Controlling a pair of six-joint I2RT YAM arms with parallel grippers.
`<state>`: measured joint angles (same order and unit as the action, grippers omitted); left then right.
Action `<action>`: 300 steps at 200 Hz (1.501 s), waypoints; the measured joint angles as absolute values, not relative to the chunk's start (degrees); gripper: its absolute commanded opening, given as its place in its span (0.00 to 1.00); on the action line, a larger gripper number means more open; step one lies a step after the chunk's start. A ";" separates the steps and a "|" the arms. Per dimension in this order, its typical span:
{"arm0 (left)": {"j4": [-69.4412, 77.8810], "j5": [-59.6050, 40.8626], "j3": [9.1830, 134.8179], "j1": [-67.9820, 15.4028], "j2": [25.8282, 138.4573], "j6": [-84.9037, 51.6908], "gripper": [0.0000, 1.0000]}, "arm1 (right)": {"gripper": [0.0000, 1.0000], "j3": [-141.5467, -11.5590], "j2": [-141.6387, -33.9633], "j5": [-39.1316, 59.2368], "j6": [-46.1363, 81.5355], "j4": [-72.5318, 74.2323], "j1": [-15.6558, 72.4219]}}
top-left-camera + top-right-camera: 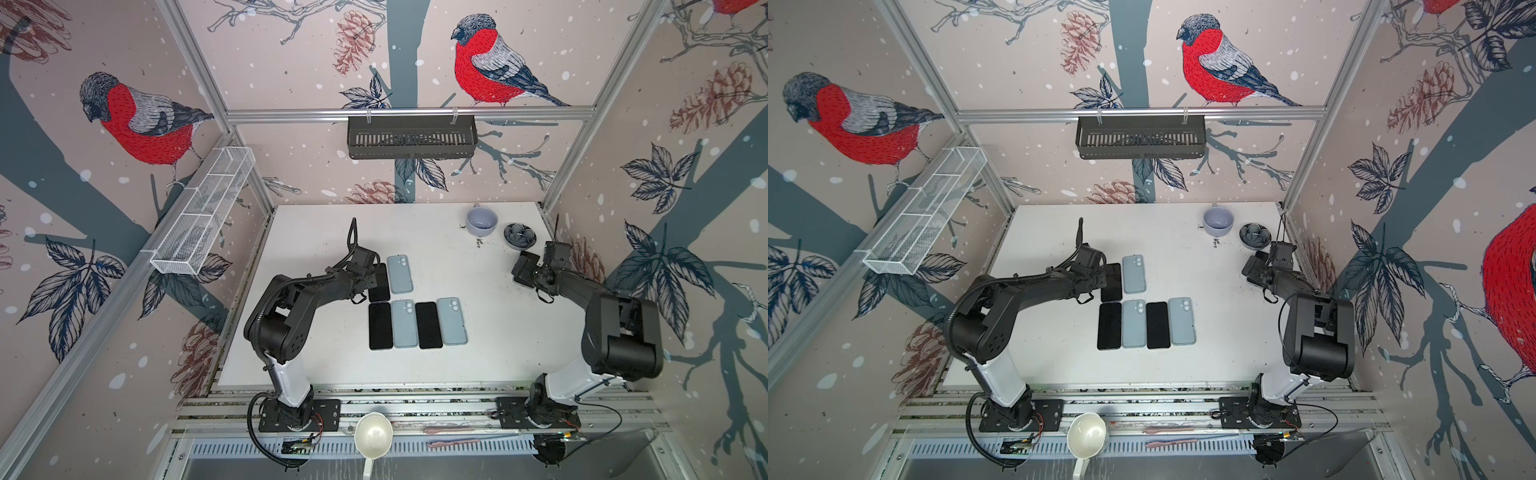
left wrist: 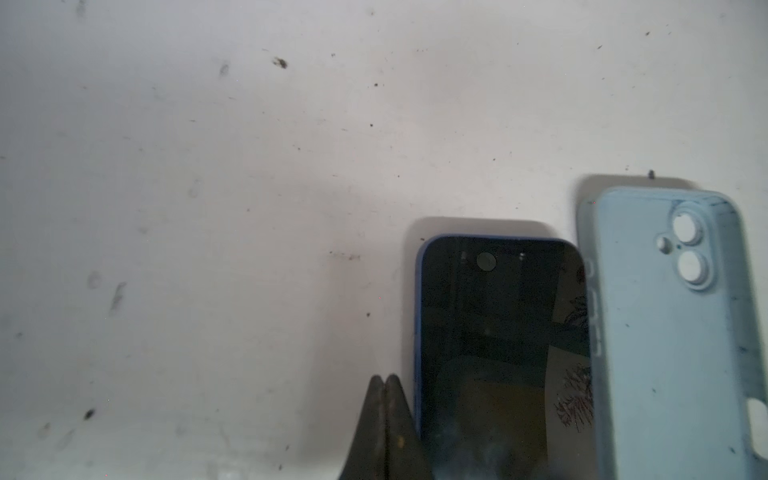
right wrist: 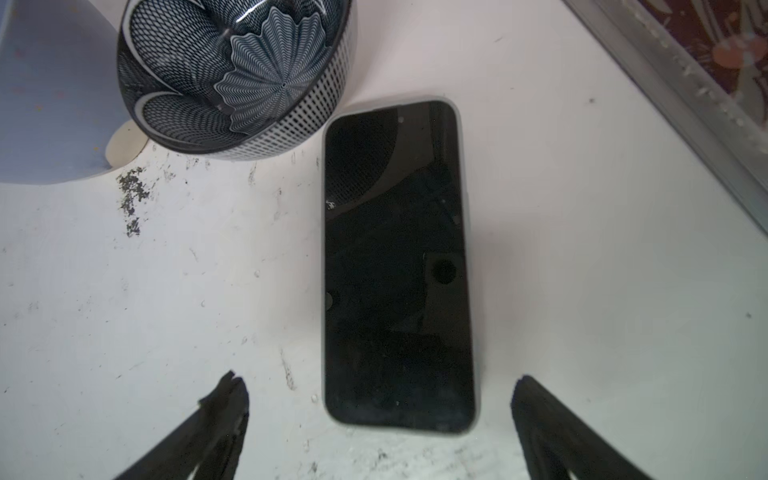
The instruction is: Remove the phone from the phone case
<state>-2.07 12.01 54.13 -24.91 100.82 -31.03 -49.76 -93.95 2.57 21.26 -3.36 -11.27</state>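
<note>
In both top views a white table (image 1: pixel 311 332) is seen with six flat things near its middle. In the near row two dark phones (image 1: pixel 380 326) and two pale blue cases (image 1: pixel 404 323) are laid in turn, side by side. Behind them a back phone (image 1: pixel 380 293) and a back case (image 1: pixel 400 274) are placed. The left hand (image 1: pixel 368 286) is held at the outer edge of the back phone. The right hand (image 1: pixel 524 268) is held at the far right of the table, near a patterned bowl (image 1: pixel 519 237) and a lilac cup (image 1: pixel 482 220). What lies under it is mostly hidden here.

In the left wrist view the fingers (image 2: pixel 395 415) of the left hand are pressed together and nothing is held between them. Their tips are just beside the long blue edge of the back phone, which lies screen up. Whether it is touched cannot be told. The back case is laid back upward against the phone's other long edge.

In the right wrist view the right hand is spread wide and nothing is grasped. The phone (image 3: pixel 395 270) is laid screen up, seated in its phone case (image 3: pixel 477 399), of which only a pale rim is seen. Its near end lies between the two fingers (image 3: pixel 216 424), apart from both. Its far end is just beside the patterned bowl.
</note>
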 measured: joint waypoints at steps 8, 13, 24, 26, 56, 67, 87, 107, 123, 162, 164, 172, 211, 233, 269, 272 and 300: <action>-1.85 11.64 54.11 -24.91 99.90 -31.03 0.09 | 1.00 -50.39 -95.18 2.09 21.04 -3.36 -11.31; -1.56 11.22 54.13 -24.91 99.33 -30.98 0.11 | 1.00 -50.92 -96.03 1.67 21.02 -3.40 -11.31; -1.52 10.55 54.17 -24.91 98.35 -30.57 0.16 | 1.00 -51.92 -97.41 1.17 20.86 -3.40 -11.29; -1.61 10.52 54.17 -24.91 98.17 -30.33 0.17 | 1.00 -52.16 -97.67 1.15 20.80 -3.38 -11.27; -3.20 10.48 53.93 -24.91 92.90 -30.00 0.50 | 1.00 -55.16 -101.49 0.73 20.56 -3.05 -10.90; -3.92 10.52 53.34 -24.93 88.86 -29.98 0.59 | 1.00 -56.31 -103.09 0.73 20.36 -3.11 -10.59; -4.25 10.48 51.94 -25.06 80.55 -29.43 0.73 | 1.00 -58.59 -105.47 -0.21 19.53 -3.44 -10.00; -4.86 10.55 50.54 -25.12 73.80 -28.29 0.80 | 0.97 -59.81 -106.96 -1.56 19.27 -2.98 -9.76; -6.55 10.79 49.87 -25.12 70.11 -28.01 0.80 | 0.92 -60.34 -107.68 -2.66 18.92 -2.76 -9.52; -10.39 12.29 48.80 -25.12 64.93 -27.00 0.80 | 0.83 -60.14 -107.85 -5.23 16.80 -3.09 -8.05; -10.57 12.29 48.71 -25.12 64.75 -27.00 0.80 | 0.82 -60.14 -107.85 -5.34 16.58 -3.14 -7.92; -11.09 12.29 48.42 -25.12 64.14 -27.00 0.80 | 0.79 -60.20 -107.94 -5.72 16.14 -3.49 -7.53; -12.82 12.25 47.86 -25.12 62.17 -27.03 0.80 | 0.68 -60.20 -108.42 -6.68 16.16 -3.25 -6.31; -13.17 12.03 47.64 -25.12 61.60 -27.20 0.81 | 0.65 -58.76 -107.81 -7.70 16.32 -1.43 -5.78; -12.88 10.35 47.48 -27.00 61.80 -28.16 0.80 | 0.59 -54.81 -104.44 -7.22 16.29 -1.37 -4.40; -12.78 10.17 47.48 -27.35 61.91 -28.14 0.80 | 0.59 -54.41 -104.03 -7.20 16.29 -1.50 -4.27; -10.37 7.62 47.33 -30.41 63.90 -29.32 0.80 | 0.59 -50.70 -100.20 -6.79 16.53 -2.70 -2.90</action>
